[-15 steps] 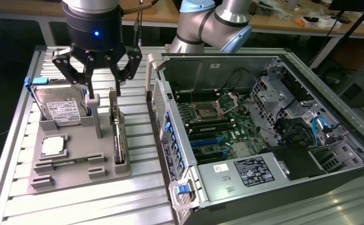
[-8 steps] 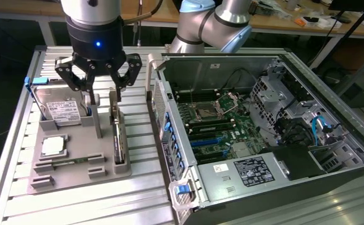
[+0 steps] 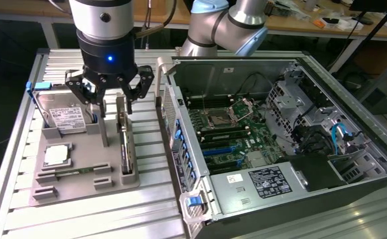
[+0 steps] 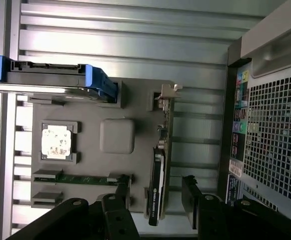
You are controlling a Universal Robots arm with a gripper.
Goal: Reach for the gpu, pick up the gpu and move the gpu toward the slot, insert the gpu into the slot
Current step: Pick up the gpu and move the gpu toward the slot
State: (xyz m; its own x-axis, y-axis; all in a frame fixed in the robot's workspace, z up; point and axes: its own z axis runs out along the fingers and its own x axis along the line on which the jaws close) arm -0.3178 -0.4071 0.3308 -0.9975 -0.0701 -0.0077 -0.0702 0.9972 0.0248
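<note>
Step in hand looks like the reach, I think; the gripper (image 3: pixel 110 102) hangs just above the grey tray (image 3: pixel 80 188), fingers wide apart, nothing in them. The gpu (image 3: pixel 123 144) stands on its thin edge in the tray, on the side near the open pc case (image 3: pixel 280 74); hard drive (image 3: pixel 67 119) & chip (image 3: pixel 57 155) sit on the tray's other side. In the wrist view the card lies btw the two fingers (image 4: pixel 190 200); no touch, as far as I can tell. The slot (image 3: pixel 223 149) is inside the case, well apart. Next bit needs care, imo: one finger each side of the thin card, then an even squeeze so it won't tip.
</note>
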